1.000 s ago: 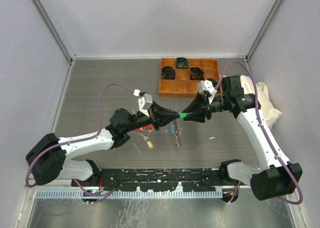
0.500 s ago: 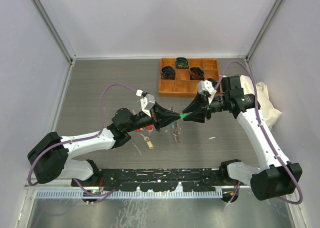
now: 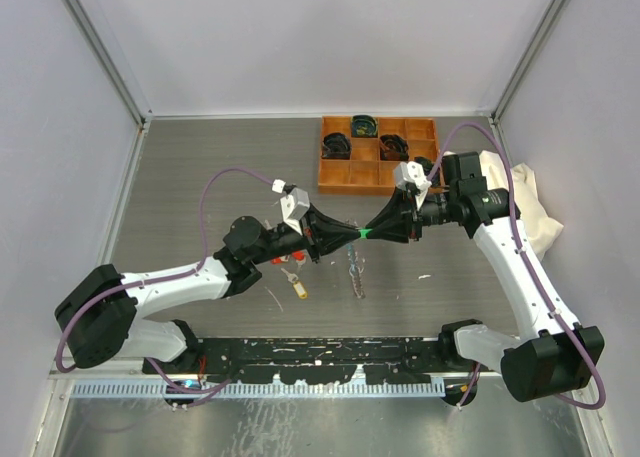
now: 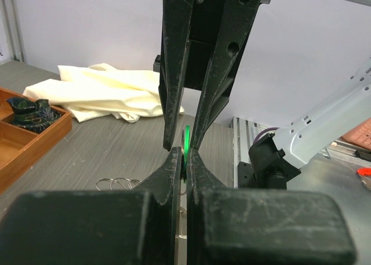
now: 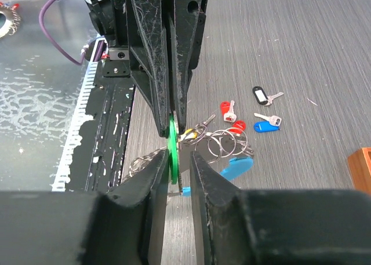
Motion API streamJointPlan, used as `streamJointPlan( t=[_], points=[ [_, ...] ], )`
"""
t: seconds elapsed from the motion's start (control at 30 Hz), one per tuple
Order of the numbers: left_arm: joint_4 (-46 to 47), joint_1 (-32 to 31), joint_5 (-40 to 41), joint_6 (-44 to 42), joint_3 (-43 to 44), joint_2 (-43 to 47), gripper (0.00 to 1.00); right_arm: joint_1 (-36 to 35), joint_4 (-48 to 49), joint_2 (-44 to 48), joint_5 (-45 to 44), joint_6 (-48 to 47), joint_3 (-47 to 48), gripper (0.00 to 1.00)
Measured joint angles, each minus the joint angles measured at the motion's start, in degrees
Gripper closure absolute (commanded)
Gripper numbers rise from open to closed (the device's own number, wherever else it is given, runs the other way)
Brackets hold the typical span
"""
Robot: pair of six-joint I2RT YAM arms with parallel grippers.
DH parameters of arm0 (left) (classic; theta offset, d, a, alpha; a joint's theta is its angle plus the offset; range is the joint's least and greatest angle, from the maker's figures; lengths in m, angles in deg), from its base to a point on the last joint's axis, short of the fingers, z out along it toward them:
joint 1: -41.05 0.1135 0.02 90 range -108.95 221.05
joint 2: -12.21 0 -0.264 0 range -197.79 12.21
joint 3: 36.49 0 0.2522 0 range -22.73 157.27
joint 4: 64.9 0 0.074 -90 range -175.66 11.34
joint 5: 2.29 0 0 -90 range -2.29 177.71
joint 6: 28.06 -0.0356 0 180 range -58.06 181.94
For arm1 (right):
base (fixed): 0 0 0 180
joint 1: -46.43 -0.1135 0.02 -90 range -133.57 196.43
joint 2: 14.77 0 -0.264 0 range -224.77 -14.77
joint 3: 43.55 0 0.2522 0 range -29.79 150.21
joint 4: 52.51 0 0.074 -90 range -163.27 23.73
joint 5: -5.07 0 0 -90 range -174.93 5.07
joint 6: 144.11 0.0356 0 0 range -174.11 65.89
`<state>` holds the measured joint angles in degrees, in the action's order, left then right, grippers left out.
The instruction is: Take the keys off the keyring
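My left gripper (image 3: 356, 234) and right gripper (image 3: 374, 231) meet tip to tip above the table. In the left wrist view my left gripper (image 4: 184, 155) is shut on the edge of a green key tag (image 4: 187, 138). In the right wrist view my right gripper (image 5: 177, 160) is open around the same green tag (image 5: 172, 144), which lies against one finger with a gap to the other. The keyring (image 5: 227, 144), silver coils with a light-blue segment (image 5: 237, 166), hangs below the tag (image 3: 354, 269). Loose red (image 5: 227, 109), black (image 5: 262, 95) and blue (image 5: 266, 126) tagged keys lie on the table.
An orange tray (image 3: 340, 182) holding black items stands at the back right. A white cloth (image 3: 530, 207) lies beside the right arm. Red (image 3: 281, 260) and yellow (image 3: 298, 289) tagged keys lie under the left arm. The black rail (image 3: 320, 349) runs along the near edge.
My right gripper has closed further, the meeting point staying in place. The hanging keyring has swung to hang more straight down.
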<state>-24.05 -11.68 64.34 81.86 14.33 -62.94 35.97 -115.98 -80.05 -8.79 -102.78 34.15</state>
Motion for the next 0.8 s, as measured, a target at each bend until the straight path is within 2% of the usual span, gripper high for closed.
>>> streamJointPlan(
  t=[0.07,0.23,0.3,0.33,0.43,0.5,0.63,0.8],
  points=[
    [0.0,0.0,0.0,0.02,0.0,0.0,1.0,-0.04,0.0,0.0,-0.02,0.0,0.0,0.76],
    [0.0,0.11,-0.02,0.0,0.0,0.0,1.0,-0.2,-0.02,0.0,0.0,-0.07,0.0,0.98],
    [0.0,0.31,-0.42,0.02,0.0,0.0,1.0,-0.28,-0.07,0.0,-0.02,0.13,0.0,0.99],
    [0.0,0.31,-0.46,0.02,0.0,0.0,0.97,-0.31,-0.11,0.0,-0.02,0.11,0.0,0.99],
    [0.0,0.39,-0.9,0.09,0.0,-0.04,0.77,-0.31,-0.9,0.0,-0.13,-0.63,0.04,0.99],
    [0.0,0.7,-1.31,0.22,0.0,-0.07,0.68,-0.37,-1.88,0.0,-0.94,-1.77,0.17,0.99],
    [-1.68,1.38,-2.69,-0.13,0.0,0.66,0.57,-0.37,-5.86,-0.02,-4.26,-5.88,1.01,0.99],
    [-11.28,2.03,-4.59,-3.34,0.57,6.29,0.49,-0.37,-12.81,-0.13,-9.14,-12.79,4.52,0.99]
  ],
)
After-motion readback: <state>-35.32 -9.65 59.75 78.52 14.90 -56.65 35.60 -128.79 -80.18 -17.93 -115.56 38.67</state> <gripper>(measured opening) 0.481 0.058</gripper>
